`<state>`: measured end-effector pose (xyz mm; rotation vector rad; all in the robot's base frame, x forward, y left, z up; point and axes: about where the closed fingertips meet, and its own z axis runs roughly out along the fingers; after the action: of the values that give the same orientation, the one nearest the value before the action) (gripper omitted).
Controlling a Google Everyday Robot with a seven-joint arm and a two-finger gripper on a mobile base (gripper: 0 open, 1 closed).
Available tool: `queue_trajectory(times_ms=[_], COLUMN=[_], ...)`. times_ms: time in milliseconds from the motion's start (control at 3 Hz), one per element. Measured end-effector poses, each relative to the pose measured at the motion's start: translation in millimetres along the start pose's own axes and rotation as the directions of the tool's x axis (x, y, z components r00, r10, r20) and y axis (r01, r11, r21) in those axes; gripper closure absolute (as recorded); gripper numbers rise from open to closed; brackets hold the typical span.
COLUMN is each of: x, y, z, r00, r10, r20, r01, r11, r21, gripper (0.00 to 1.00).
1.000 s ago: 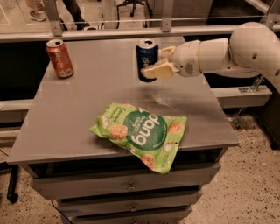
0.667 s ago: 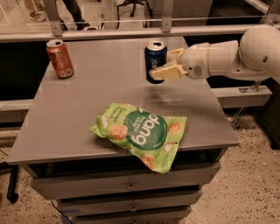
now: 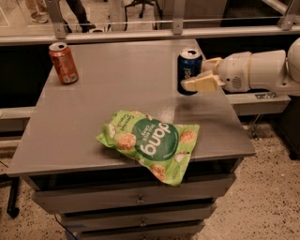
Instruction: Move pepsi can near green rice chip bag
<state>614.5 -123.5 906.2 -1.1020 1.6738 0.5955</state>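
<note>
Grey table, seen from the front and above. Below it are drawer fronts, the lowest cut off by the bottom edge.

The pepsi can is held upright just above the right rear of the tabletop, close to the right edge, its silver top showing. The white lettering on its side is too dim to read. The gripper comes in from the right and is clamped on the can. The near finger lies across the can's lower right side, while the far finger's tip goes out of sight behind the can. A faint dark patch lies on the table under the can, and its base is clear of the surface.

The white arm runs off the right edge, so the rest of the robot is out of view.

The green rice chip bag lies flat and crinkled at front centre, well apart from the can. Its "dang" logo reads upside down from here, and its lower right corner hangs over the table's front edge.

An orange-red soda can stands upright at the left rear corner, with its label not legible.

Behind the table runs a rail. Beyond it, a person's legs are cut off at the top of the view.
</note>
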Motion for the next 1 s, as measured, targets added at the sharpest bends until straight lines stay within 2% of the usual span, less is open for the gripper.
queue_trajectory(times_ms=[333, 667, 1000], x=[20, 42, 61], y=[5, 18, 32], z=[-31, -48, -47], r00=[0.998, 0.991, 0.984], r10=[0.059, 0.124, 0.175], r20=[-0.023, -0.040, -0.044], r01=[-0.058, -0.122, -0.174], r11=[0.9977, 0.9912, 0.9840], r21=[0.036, 0.051, 0.040], gripper=[1.00, 1.00, 1.00])
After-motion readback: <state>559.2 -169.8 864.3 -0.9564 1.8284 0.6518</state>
